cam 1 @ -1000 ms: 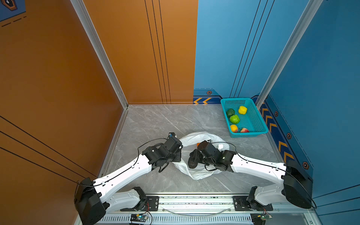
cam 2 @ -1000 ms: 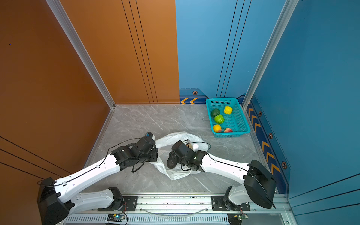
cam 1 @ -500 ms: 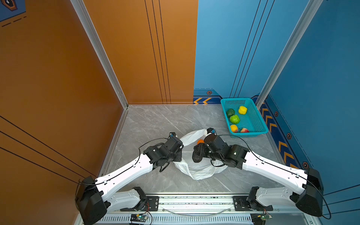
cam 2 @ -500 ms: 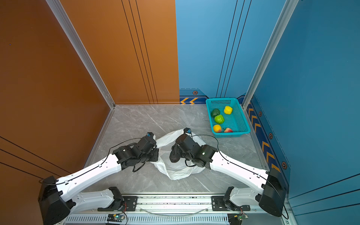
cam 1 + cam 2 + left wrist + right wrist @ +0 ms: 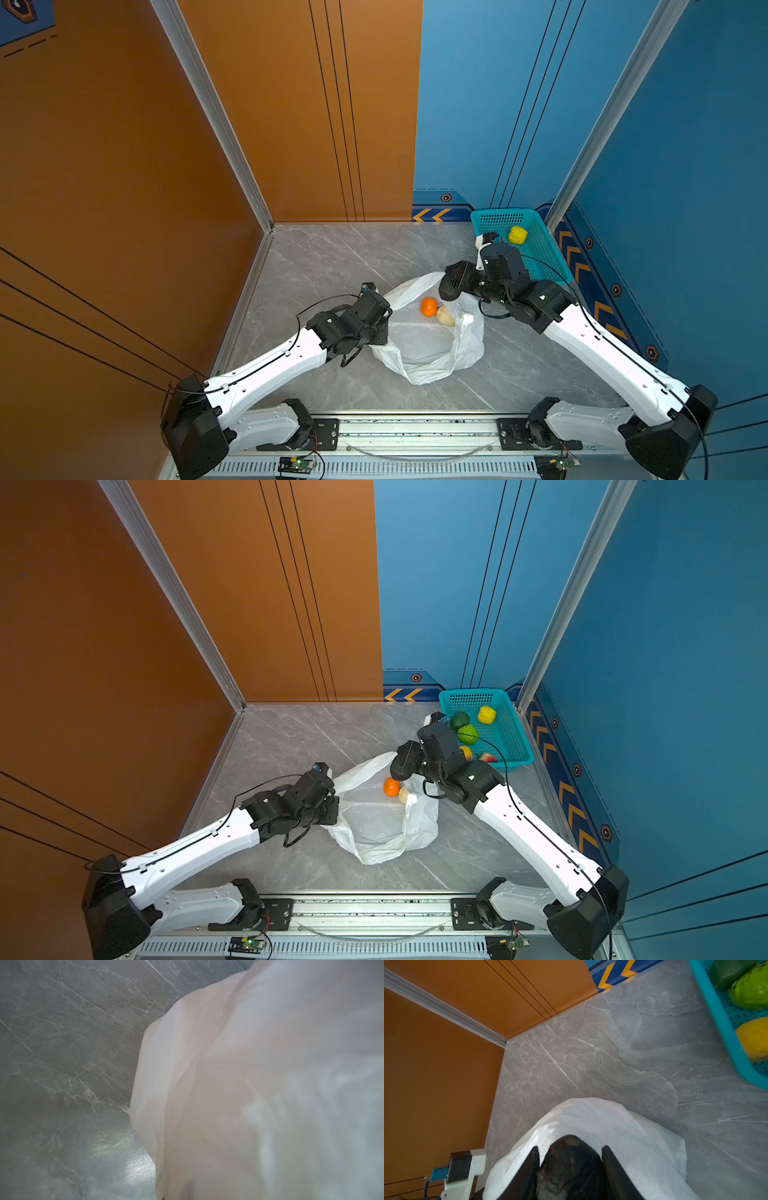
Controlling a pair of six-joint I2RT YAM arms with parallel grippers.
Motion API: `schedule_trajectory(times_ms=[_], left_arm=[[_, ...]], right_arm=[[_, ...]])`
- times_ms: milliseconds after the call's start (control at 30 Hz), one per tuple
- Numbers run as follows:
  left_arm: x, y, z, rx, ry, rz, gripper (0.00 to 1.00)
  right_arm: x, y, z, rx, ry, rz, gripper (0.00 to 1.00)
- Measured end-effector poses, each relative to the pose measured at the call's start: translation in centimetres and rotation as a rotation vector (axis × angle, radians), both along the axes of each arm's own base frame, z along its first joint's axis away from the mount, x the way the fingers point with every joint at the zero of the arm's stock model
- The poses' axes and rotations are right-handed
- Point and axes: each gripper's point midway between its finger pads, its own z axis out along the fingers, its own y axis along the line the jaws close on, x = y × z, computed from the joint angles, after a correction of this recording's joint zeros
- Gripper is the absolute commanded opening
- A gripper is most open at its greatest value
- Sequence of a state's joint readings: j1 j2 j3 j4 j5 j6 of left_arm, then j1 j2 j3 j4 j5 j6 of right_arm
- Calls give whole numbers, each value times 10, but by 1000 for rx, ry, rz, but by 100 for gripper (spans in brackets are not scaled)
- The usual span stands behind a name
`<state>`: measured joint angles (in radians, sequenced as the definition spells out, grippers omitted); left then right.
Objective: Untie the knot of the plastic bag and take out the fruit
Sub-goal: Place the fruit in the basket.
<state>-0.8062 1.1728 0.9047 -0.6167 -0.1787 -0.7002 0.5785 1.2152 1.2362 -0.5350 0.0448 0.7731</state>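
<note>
**A:** So, where do things stand?

**B:** By my reading the knot is undone, because the bag [image 5: 428, 353] lies on the table [image 5: 332, 257] with its mouth gaping. The left tool [image 5: 383, 332] is pinched together on the bag's rim and holds it open. The right tool [image 5: 570, 1159] is clamped on a dark fruit [image 5: 400, 769], raised over the bag's far edge near the basket [image 5: 471, 697].

**A:** And how is this step done well?

**B:** Carry the dark fruit clear of the plastic and over the basket's near wall. Lower it before letting go, and aim for a bare patch away from the green fruit [image 5: 468, 734] so nothing gets knocked out. Have the left tool hold the rim taut. An orange [image 5: 429, 306] and a cream fruit [image 5: 445, 316] lie just beside each other inside, and thin film probably sags shut easily.
</note>
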Motion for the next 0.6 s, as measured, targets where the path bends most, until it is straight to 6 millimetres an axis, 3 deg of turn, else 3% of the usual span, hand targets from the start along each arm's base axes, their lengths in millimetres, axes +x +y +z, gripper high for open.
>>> schedule_trajectory(times_ms=[333,467,600], left_arm=[[-1,-2,0,-1,-1,-7,0],[-3,-3,2,-6,-6,-13,0],[-3,-3,6,-14,-14,-15,0]], right_arm=[[63,-124,1,-35,-42,-300,29],[95,-174,-25,-76,-10,-408,29],[123,-210,-62,-119,53,-470,29]])
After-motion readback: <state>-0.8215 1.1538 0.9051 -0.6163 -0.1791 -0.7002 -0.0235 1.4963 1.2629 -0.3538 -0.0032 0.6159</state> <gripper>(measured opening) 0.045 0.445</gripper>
